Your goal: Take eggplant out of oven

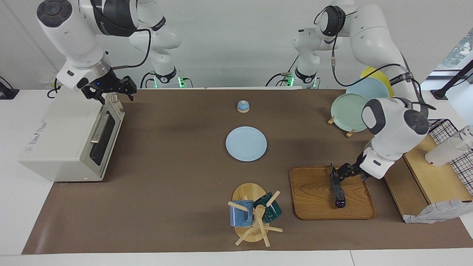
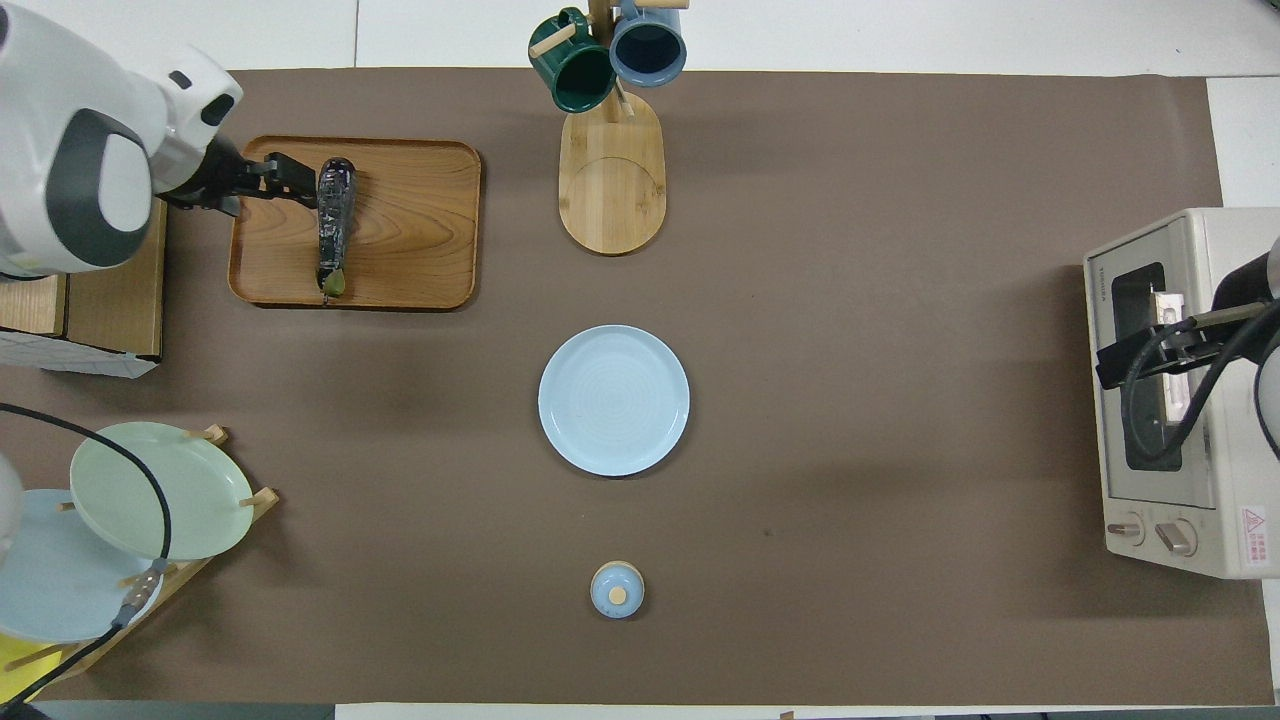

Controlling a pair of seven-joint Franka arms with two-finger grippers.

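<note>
My left end effector [image 1: 337,176] is raised above the rectangular wooden tray [image 1: 314,199], at the left arm's end of the bench [image 1: 177,192]. Its fingers are above the flank of the long, glossy dark purple eggplant [image 1: 337,191]. They are open and do not clench it. The eggplant lies flat on the tray, its small green stem cap [image 2: 333,284] pointing toward me and its blunt end pointing away.

My right end effector [image 1: 123,88] hangs over the upper front edge of the boxy off-white toaster oven [image 1: 63,136], which stands at the right arm's end of the bench, well apart from the tray. These fingers are released. The oven's door with its dark glass window and metal bar handle [image 1: 99,129] looks closed.

A round pale blue plate [image 1: 246,143] sits at the bench's middle. A small blue lidded pot [image 1: 243,106] stands nearer to me than the plate. A wooden mug tree [image 1: 251,214] holding a blue and a dark green mug stands farther from me, beside the tray.
</note>
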